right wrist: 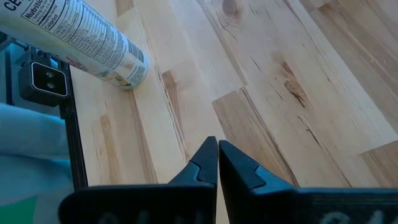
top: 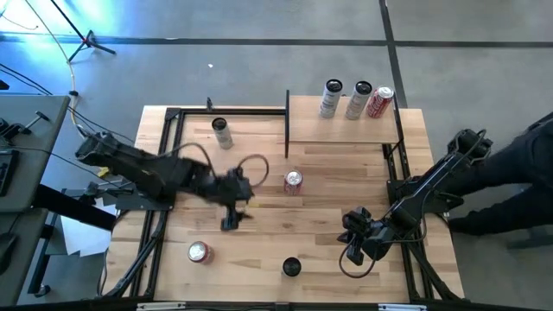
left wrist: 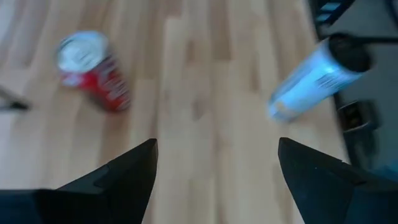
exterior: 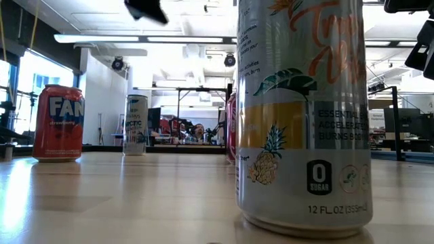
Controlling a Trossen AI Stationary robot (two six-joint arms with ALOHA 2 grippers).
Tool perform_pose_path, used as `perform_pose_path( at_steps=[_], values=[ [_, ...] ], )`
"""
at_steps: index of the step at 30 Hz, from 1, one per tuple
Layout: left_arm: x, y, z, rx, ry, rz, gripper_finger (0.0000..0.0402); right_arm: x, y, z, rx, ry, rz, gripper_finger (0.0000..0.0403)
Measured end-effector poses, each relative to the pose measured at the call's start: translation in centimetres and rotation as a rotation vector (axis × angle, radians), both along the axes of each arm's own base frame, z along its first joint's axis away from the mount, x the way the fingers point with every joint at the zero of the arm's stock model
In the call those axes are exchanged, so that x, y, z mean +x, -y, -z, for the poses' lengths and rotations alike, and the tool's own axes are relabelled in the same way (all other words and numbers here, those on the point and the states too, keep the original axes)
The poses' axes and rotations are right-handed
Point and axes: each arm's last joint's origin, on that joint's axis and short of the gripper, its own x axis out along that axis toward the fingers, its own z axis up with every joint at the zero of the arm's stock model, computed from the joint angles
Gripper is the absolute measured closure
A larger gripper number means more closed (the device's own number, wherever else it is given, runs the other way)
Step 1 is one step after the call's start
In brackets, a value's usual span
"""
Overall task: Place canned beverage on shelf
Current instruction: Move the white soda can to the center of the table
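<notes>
The shelf [top: 341, 128] is a light-wood board on black posts at the table's far right; three cans [top: 359, 100] stand upright on it. On the tabletop stand a tall can [top: 222, 133] at the far left, a red can [top: 294, 181] in the middle, a red can [top: 200, 251] [left wrist: 93, 68] near the front, and a tall can [top: 291, 267] [left wrist: 317, 78] [exterior: 302, 115] at the front edge. My left gripper [top: 230, 221] [left wrist: 216, 142] hangs open above the table's middle, nothing between its fingers. My right gripper [top: 350, 231] [right wrist: 217, 142] is shut over the table's near right, holding nothing.
A small camera box [right wrist: 43, 81] sits at the table's front edge beside the tall can. Black frame rails [top: 229, 111] run along the table's far left. Bare wood lies between the two red cans and in front of the shelf.
</notes>
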Motion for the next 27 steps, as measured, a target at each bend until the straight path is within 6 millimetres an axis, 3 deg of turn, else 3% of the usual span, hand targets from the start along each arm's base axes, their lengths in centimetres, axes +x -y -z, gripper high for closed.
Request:
perform_pose_path(
  at_steps=[6,12,19,27],
  values=[
    [1.2,4.9,0.9,-0.016,0.124,0.034,0.0085,0.0,0.0,0.0,0.001,0.001,0.0,0.0402],
    [3.2,8.4,2.2,-0.071,0.259,0.047,0.0084,0.0,0.0,0.0,-0.002,0.0,-0.003,0.0402],
    [5.2,11.1,3.9,-0.127,0.384,0.086,0.0084,0.0,0.0,0.0,-0.003,0.001,-0.002,0.0402],
    [6.9,12.9,5.6,-0.234,0.477,0.089,0.0084,0.0,0.0,0.0,-0.003,0.0,-0.002,0.0402]
  ],
)
